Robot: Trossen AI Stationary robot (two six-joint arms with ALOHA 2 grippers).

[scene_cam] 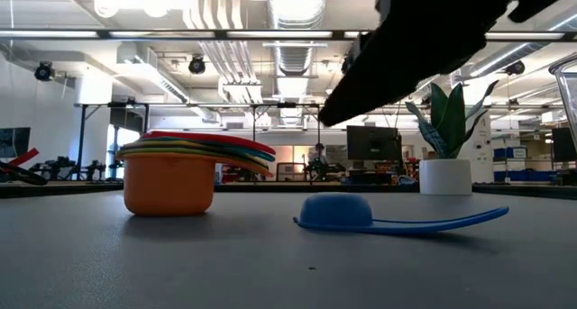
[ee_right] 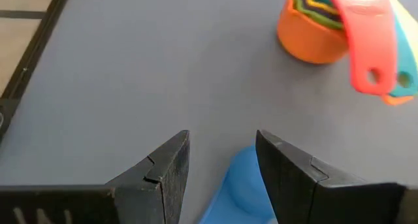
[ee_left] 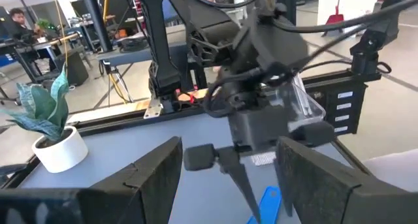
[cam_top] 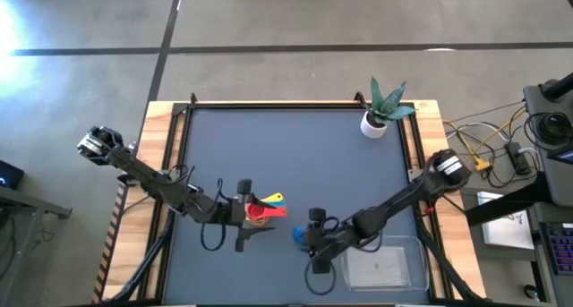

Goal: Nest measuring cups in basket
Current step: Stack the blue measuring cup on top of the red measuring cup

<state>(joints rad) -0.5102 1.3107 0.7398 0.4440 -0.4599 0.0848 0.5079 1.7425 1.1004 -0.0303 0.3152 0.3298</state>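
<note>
Blue measuring cup (scene_cam: 335,212), nearest the low camera at centre frame: it lies mouth-down on the grey bench (cam_top: 295,155), handle pointing toward the right of that frame. To its left stands the stack of nested cups (scene_cam: 171,169) (orange outermost, red on top), upright on the bench and apart from the blue cup. In the high view the right tool (cam_top: 311,240) hovers at lower centre over the blue cup, fingers parted and empty, straddling the cup's rim in the right wrist view. The left tool (cam_top: 242,219), fingers wide apart and empty, sits just left of the stack. The clear basket (cam_top: 414,269) lies at lower right; a white plant pot (cam_top: 373,125) stands at upper right.
</note>
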